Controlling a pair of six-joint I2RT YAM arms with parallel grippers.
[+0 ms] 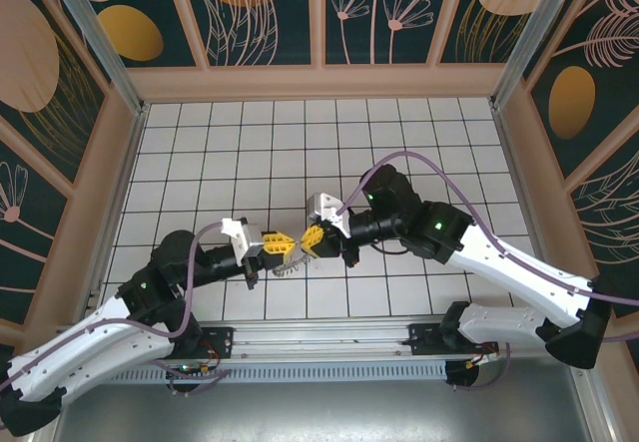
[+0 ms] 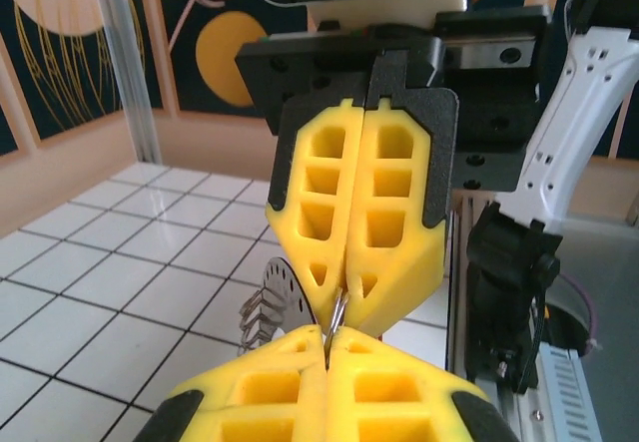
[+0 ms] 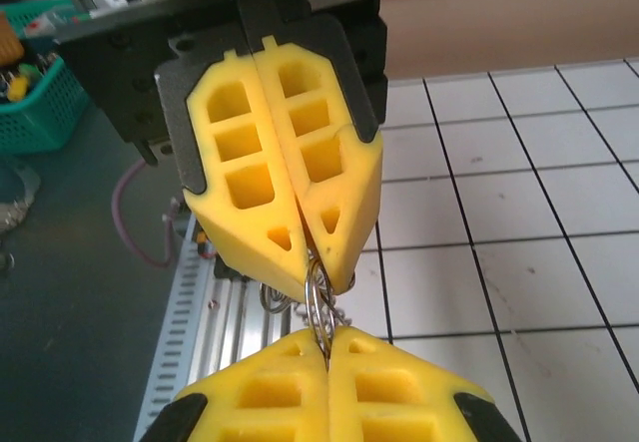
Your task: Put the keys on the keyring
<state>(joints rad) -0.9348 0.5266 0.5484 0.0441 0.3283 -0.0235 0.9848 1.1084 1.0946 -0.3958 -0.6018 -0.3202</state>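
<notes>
Over the near middle of the tiled floor, my left gripper (image 1: 289, 247) and right gripper (image 1: 308, 242) meet tip to tip. Both are shut on the keyring (image 3: 319, 307), a thin silver wire ring seen edge-on between the yellow fingertips. In the left wrist view my left gripper (image 2: 327, 338) faces the right gripper (image 2: 344, 294), with the keyring's wire (image 2: 337, 314) pinched between them. A flat round disc with small holes (image 2: 272, 290) and frilly wire coils (image 2: 257, 318) hang behind it. In the right wrist view my right gripper (image 3: 327, 348) faces the left gripper (image 3: 312, 262). The red-headed key is hidden.
A metal rail (image 1: 329, 347) runs along the near edge under the arm bases. Wooden walls (image 1: 319, 81) close in the white tiled floor (image 1: 300, 153) on three sides. A green basket (image 3: 40, 113) stands off the table to the left in the right wrist view.
</notes>
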